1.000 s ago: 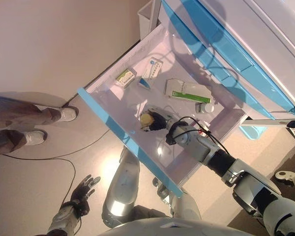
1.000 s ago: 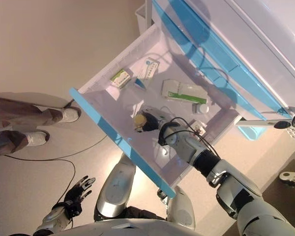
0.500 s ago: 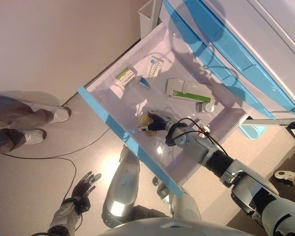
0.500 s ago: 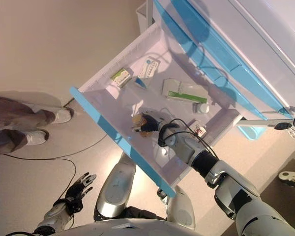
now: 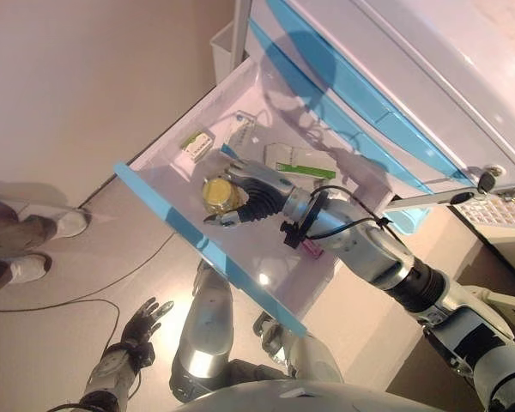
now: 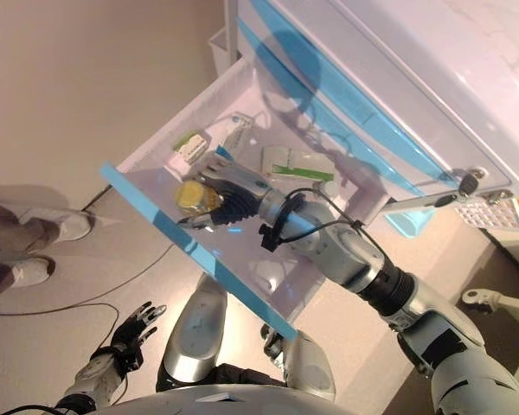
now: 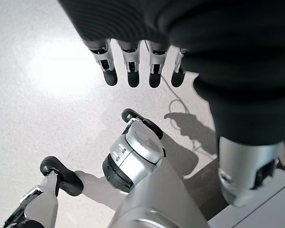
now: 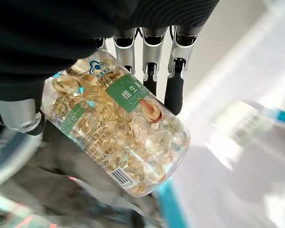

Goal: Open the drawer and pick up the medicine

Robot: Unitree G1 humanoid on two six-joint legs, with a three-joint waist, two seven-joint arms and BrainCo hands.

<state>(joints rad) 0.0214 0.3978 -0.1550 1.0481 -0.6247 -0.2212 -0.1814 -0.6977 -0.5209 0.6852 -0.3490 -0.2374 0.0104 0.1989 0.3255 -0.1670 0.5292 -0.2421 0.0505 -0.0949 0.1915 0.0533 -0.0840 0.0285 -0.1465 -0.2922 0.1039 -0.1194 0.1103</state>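
Note:
My right hand [image 5: 259, 194] is shut on a clear medicine bottle [image 5: 215, 194] full of yellow capsules, holding it upright above the open drawer, near the blue front [image 5: 176, 221]. In the right wrist view the bottle [image 8: 118, 123] lies between the fingers [image 8: 153, 52] and the thumb, its green label facing the camera. My left hand [image 5: 142, 324] hangs low over the floor at lower left, open, its fingers [image 7: 133, 71] straight and holding nothing.
Inside the white drawer lie a small green-and-white box [image 5: 197, 142], a blue-and-white box [image 5: 239, 130], a long green-and-white box [image 5: 297, 160] and a pink item [image 5: 313, 250]. Shut blue-fronted drawers [image 5: 360, 99] sit above. A person's shoes [image 5: 36, 236] stand at the left.
My right hand has lifted the bottle up off the drawer floor and toward the blue front. The camera has shifted. The left hand stays low and open.

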